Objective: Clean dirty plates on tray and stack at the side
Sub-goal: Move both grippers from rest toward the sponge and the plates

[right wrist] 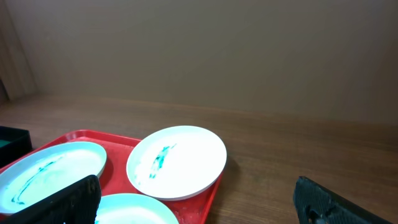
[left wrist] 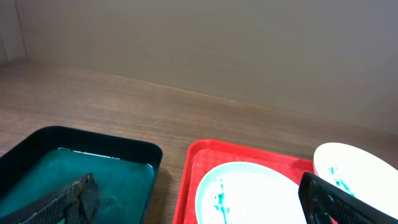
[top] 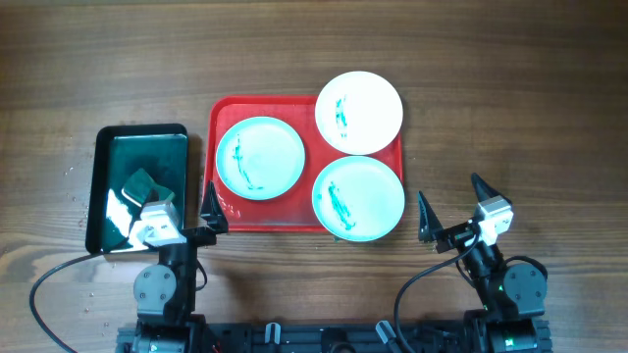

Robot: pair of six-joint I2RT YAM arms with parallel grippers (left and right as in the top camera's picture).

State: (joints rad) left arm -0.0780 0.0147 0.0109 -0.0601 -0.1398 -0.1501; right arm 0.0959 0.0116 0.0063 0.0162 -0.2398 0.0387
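A red tray lies mid-table. On it are a mint-green plate at the left, a second mint-green plate at the front right, and a white plate overhanging the back right corner. All three carry teal smears. My left gripper is open and empty at the tray's front left corner; in the left wrist view the left mint plate lies between its fingers. My right gripper is open and empty to the right of the tray; the right wrist view shows the white plate.
A smaller black tray with green water and a dark sponge stands left of the red tray; it also shows in the left wrist view. Bare wooden table lies to the right and behind.
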